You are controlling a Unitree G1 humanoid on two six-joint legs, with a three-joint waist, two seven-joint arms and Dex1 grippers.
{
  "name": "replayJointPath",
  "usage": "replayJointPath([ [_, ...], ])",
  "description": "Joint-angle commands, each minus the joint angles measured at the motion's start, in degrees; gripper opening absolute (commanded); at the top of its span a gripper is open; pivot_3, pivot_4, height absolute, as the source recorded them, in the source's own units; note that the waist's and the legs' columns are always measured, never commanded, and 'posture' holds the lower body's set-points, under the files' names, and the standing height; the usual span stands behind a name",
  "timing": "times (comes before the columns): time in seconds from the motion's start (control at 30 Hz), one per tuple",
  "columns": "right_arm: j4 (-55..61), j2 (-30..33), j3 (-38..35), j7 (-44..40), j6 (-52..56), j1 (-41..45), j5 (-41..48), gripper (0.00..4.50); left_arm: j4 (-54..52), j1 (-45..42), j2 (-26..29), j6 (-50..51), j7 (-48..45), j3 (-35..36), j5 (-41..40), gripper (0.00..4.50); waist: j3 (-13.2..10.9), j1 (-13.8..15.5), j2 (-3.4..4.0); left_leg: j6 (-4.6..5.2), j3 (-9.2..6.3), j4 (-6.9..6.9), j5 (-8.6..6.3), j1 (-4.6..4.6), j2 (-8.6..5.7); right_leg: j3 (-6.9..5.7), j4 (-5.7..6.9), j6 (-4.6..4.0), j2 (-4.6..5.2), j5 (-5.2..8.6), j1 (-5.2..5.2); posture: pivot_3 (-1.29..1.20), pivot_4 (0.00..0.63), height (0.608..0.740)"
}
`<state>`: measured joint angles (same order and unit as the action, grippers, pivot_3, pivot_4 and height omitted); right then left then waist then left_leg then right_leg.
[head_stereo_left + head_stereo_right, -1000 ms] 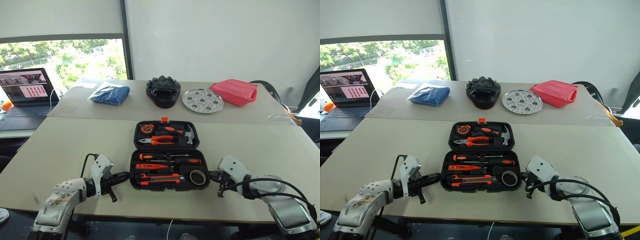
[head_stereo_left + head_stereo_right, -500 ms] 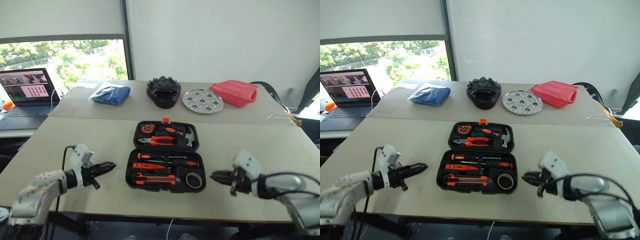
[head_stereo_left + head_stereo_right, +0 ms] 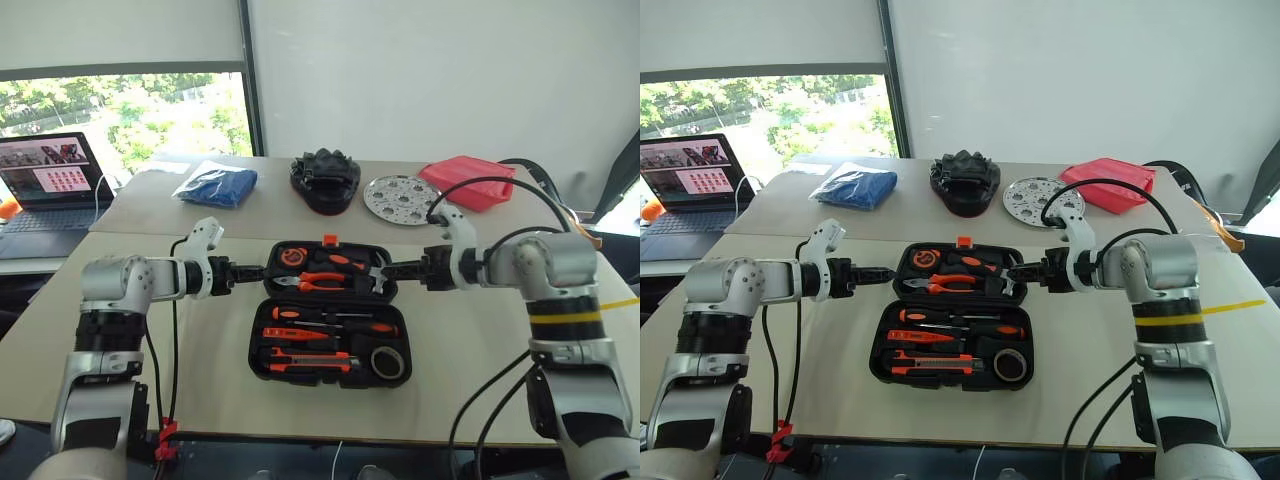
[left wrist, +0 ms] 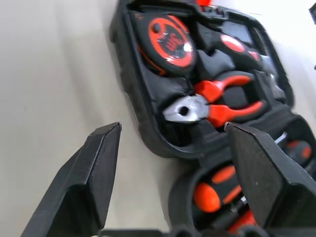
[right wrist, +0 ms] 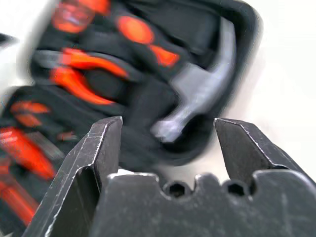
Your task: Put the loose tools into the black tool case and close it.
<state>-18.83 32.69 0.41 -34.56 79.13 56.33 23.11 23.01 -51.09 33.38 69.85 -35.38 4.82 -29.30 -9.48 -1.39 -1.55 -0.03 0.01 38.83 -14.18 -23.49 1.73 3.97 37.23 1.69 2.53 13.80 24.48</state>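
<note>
We find both sets of fingers spread and empty, the left gripper (image 3: 256, 270) and right gripper (image 3: 385, 269) flanking the far half of the open black tool case (image 3: 330, 311), which lies mid-table (image 3: 130, 330) holding its tools.

Matt black plastic tool case (image 3: 330, 315) with moulded recesses, bright polished metal hammer head (image 5: 197, 106), glossy orange-and-black plier grips (image 4: 232, 96), smooth matt beige table top (image 3: 150, 340), perforated silver metal disc (image 3: 397, 193).
</note>
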Motion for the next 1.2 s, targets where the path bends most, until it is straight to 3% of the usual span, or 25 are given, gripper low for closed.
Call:
replayJointPath([
  [0.03, -5.09, 0.19, 3.44, 0.09, -3.45, 2.97, -3.10, 3.49, 4.91, -4.05, -1.77, -3.80, 1.02, -1.02, 2.95, 3.61, 0.00, 0.17, 0.00, 0.00, 0.02, 0.01, 0.00, -0.07, -0.02, 0.00, -0.03, 0.04, 0.04, -0.02, 0.04, 0.00, 0.150, 0.740],
  [0.27, -8.23, -0.59, 6.30, -0.46, -5.11, 4.22, -5.15, 3.49, 8.89, -6.07, -4.67, -5.08, -0.47, -2.54, 4.85, 3.61, 0.00, 0.13, 0.00, -0.11, 0.03, 0.05, 0.06, -0.36, -0.04, 0.02, 0.03, 0.10, 0.04, -0.07, 0.33, 0.00, 0.150, 0.740],
  [0.37, -8.87, -0.41, 7.06, -0.90, -5.38, 4.22, -5.91, 2.78, 9.01, -6.00, -4.73, -4.70, -1.23, -3.57, 5.56, 3.72, 0.00, -0.16, 0.00, -0.21, 0.02, 0.05, 0.12, -0.36, -0.04, 0.03, 0.08, 0.10, 0.04, -0.07, 0.35, 0.00, 0.150, 0.740],
  [0.47, -9.37, -0.20, 7.40, -1.22, -5.19, 4.34, -6.12, 1.76, 9.17, -5.55, -4.39, -4.63, -1.80, -4.65, 6.39, 3.72, 0.00, -0.52, 0.00, -0.25, 0.02, 0.07, 0.15, -0.36, -0.06, 0.04, 0.29, 0.10, 0.05, -0.07, 0.41, 0.00, 0.150, 0.740],
  [0.57, -10.30, -0.39, 7.47, -1.07, -5.31, 4.61, -6.53, 0.73, 9.67, -5.47, -4.32, -5.11, -1.64, -4.94, 7.62, 3.00, 0.00, -0.49, 0.00, -0.29, 0.00, 0.08, 0.18, -0.36, -0.07, 0.04, 0.38, 0.10, 0.05, -0.07, 0.43, 0.00, 0.150, 0.740],
  [0.63, -10.68, -0.59, 8.07, -1.24, -5.70, 4.67, -6.82, 0.04, 9.86, -5.60, -4.35, -5.34, -1.68, -5.02, 8.18, 2.21, 0.00, -0.46, 0.00, -0.33, -0.01, 0.13, 0.20, -0.35, -0.08, 0.04, 0.43, 0.10, 0.07, -0.07, 0.41, 0.00, 0.150, 0.740],
  [0.83, -12.62, -1.94, 7.99, -1.16, -6.12, 5.20, -6.94, 0.00, 10.74, -5.75, -4.98, -5.63, -2.18, -5.18, 8.88, 0.10, 0.03, -0.52, 0.05, -0.43, -0.02, 0.15, 0.27, -0.24, -0.10, 0.04, 0.44, 0.09, 0.06, -0.07, 0.37, 0.00, 0.150, 0.740],
  [1.03, -11.46, -1.74, 5.67, -1.90, -7.96, 3.77, -6.26, 0.00, 9.58, -4.43, -5.10, -5.75, -1.72, -3.06, 8.71, 0.04, 0.04, -0.71, 0.05, -0.54, -0.03, 0.14, 0.34, -0.04, -0.10, 0.07, 0.44, 0.08, 0.05, -0.07, 0.27, 0.00, 0.150, 0.740],
  [1.2, 0.04, -1.85, 0.55, -7.64, -18.53, -2.41, -2.05, 0.00, 3.96, -0.11, -5.88, -11.94, -2.89, 2.53, 6.11, 0.04, 0.04, -1.01, 0.05, -0.54, -0.04, 0.14, 0.34, -0.04, -0.09, 0.08, 0.47, 0.08, 0.05, -0.08, 0.25, 0.00, 0.150, 0.740],
])
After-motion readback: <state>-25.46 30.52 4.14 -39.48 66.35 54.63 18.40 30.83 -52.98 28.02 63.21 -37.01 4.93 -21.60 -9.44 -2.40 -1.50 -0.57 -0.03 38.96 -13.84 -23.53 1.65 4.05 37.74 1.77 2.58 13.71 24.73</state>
